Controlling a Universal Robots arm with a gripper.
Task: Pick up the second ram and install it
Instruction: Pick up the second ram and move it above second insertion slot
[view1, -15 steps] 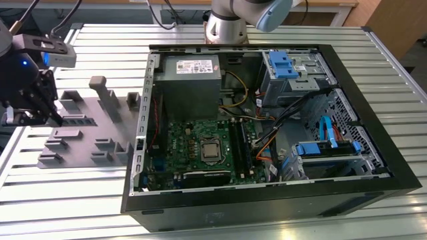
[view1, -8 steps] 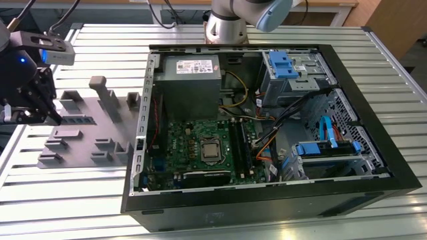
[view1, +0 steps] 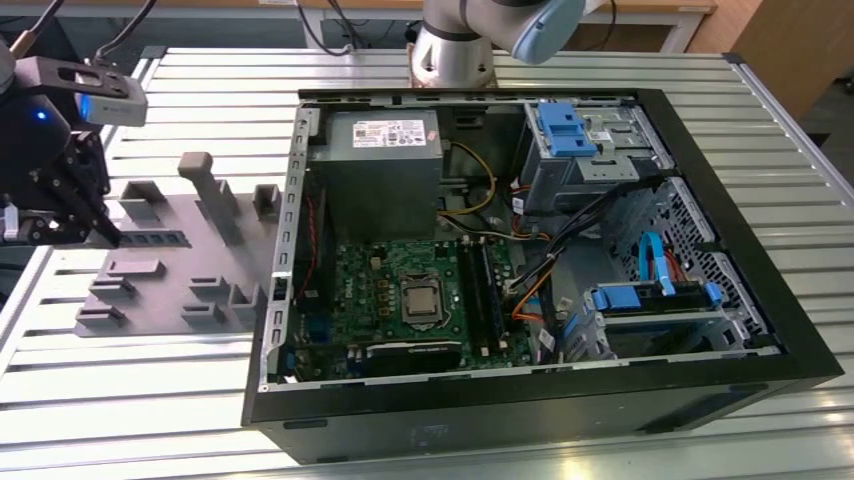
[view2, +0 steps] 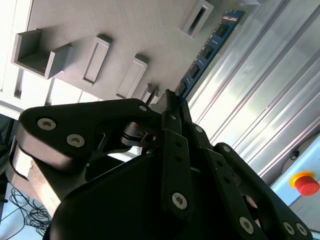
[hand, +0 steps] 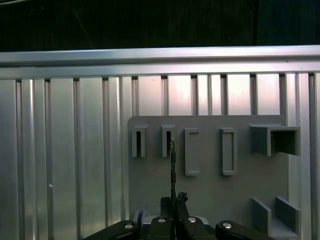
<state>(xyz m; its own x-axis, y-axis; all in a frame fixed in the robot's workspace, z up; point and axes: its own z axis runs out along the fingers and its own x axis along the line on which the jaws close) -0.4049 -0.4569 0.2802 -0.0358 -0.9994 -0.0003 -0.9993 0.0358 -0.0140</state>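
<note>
The second ram (view1: 160, 238) is a narrow blue stick with black chips, held by one end over the grey holder tray (view1: 174, 275) at the exterior view's left. My gripper (view1: 110, 237) is shut on it. In the second wrist view the ram (view2: 210, 47) runs away from the closed gripper (view2: 172, 97) along the tray's (view2: 125, 30) edge. In the first wrist view the ram (hand: 172, 165) appears edge-on as a thin line rising from the gripper (hand: 173, 200), its far end by a slot in the tray (hand: 210, 195). Whether it rests on the tray or hangs just above, I cannot tell.
The open computer case (view1: 787, 330) lies on the slatted metal table (view1: 134, 400), with the green motherboard (view1: 387, 290) inside and blue drive latches (view1: 567, 130) at the back. The arm's base (view1: 454, 50) stands behind the case. A red stop button (view2: 306, 184) sits beyond the table.
</note>
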